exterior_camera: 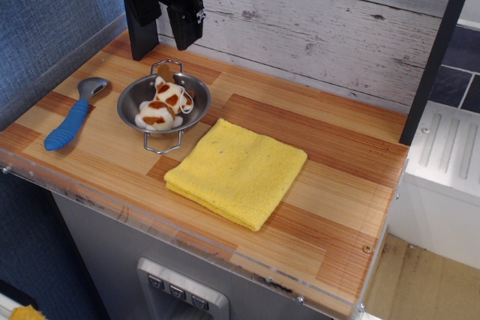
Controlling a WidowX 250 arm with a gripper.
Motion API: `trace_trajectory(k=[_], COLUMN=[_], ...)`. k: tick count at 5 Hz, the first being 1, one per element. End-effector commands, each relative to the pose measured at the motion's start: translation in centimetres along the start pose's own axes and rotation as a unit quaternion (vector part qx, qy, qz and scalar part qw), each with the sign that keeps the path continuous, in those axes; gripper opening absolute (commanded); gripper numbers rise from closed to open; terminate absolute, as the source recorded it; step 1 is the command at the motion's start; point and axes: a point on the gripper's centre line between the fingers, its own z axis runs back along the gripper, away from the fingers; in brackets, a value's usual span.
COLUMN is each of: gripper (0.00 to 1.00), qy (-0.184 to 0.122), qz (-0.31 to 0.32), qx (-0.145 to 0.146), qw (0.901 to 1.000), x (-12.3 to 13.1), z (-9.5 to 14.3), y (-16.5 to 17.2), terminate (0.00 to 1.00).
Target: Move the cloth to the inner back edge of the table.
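At the frame's centre I see the cloth [236, 171] flat on the table [341, 185]; upper left, my gripper [164, 31] hangs with fingers spread, empty.

We've got the wooden table [337, 185] with three things sitting on it: the yellow cloth [236, 171] near the middle, a steel bowl [131, 99] at about 10 o'clock from it, just beside, and a blue-handled spoon [71, 118] over at 9 o'clock.

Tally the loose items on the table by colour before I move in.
Yellow: 1, the cloth
Blue: 1, the spoon
Silver: 1, the steel bowl
White and brown: 1, the toy in the bowl
Total: 4
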Motion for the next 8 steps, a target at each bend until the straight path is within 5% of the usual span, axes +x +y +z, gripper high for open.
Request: trace_trajectory(k=[1, 4, 8], gripper=[1.00, 1.00, 1.00], qy=[0.000, -0.007, 0.037], qz=[0.000, -0.086, -0.164], qx=[0.000, -0.018, -0.039], qw=[1.0000, 0.9961, 0.9850], x=[0.0, -0.2, -4.2], z=[0.0, -0.5, -5.8], y=[0.0, -5.9, -10.0], terminate=[0.00, 0.00, 0.00])
